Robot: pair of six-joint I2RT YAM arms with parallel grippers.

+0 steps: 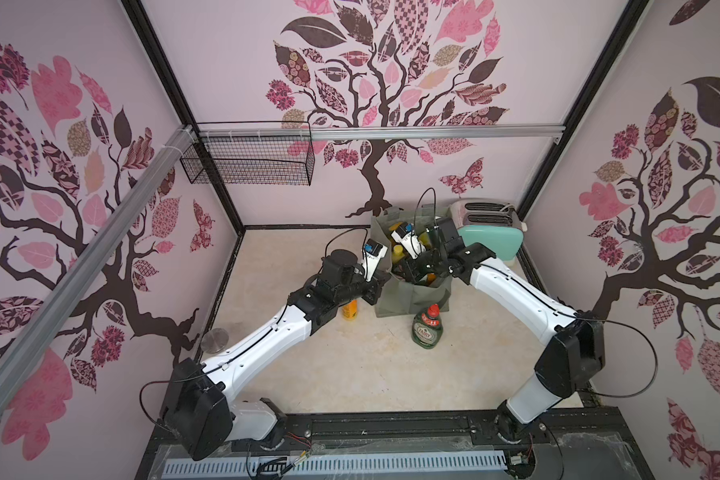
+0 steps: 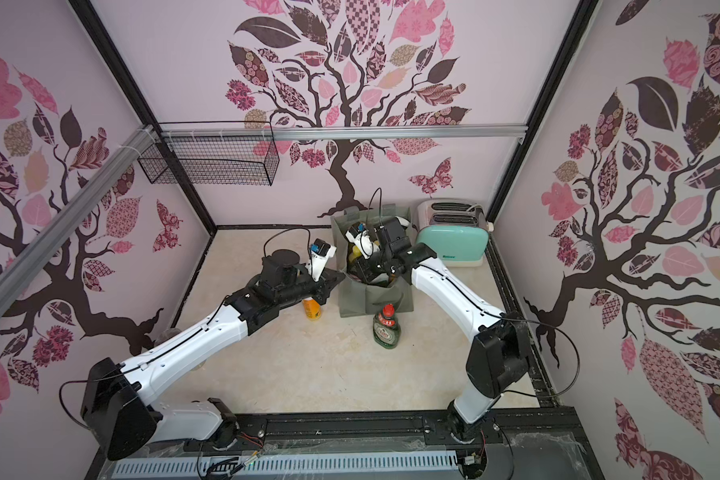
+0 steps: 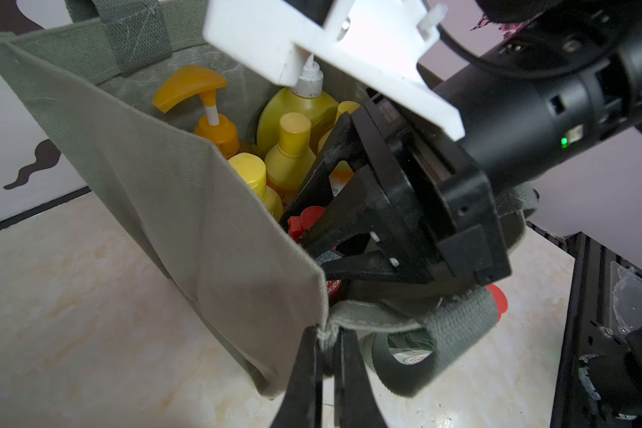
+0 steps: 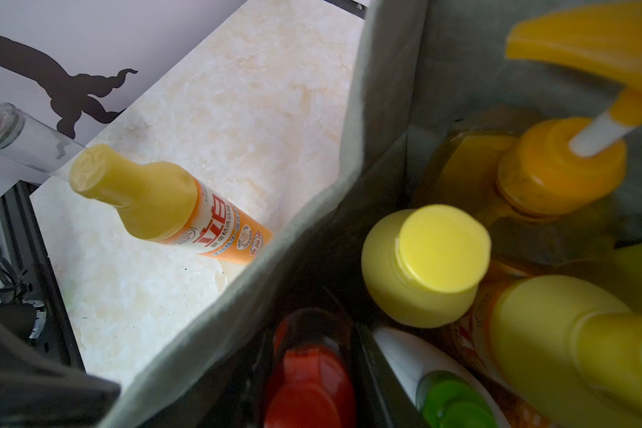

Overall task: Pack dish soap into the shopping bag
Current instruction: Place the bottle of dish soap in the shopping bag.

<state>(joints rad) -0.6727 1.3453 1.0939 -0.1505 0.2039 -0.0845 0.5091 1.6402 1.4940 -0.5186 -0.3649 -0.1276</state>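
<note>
The grey-green shopping bag (image 1: 412, 299) (image 2: 375, 303) stands at the back of the table. My left gripper (image 3: 325, 337) is shut on its near corner seam. Inside stand an orange pump bottle (image 3: 215, 129), a big yellow one (image 3: 297, 107), small yellow-capped ones (image 4: 423, 259) and a white green-capped one (image 4: 441, 389). My right gripper (image 4: 312, 326) reaches into the bag, its jaws closed on either side of a red-capped bottle (image 4: 308, 378). A green Fairy bottle (image 1: 427, 328) (image 2: 386, 330) stands in front of the bag. A small orange bottle (image 1: 350, 309) (image 4: 186, 211) stands at the bag's left.
A mint and pink toaster (image 1: 491, 237) sits right of the bag against the back wall. A black wire basket (image 1: 246, 162) hangs on the back left wall. A clear glass (image 4: 15, 137) stands near the left wall.
</note>
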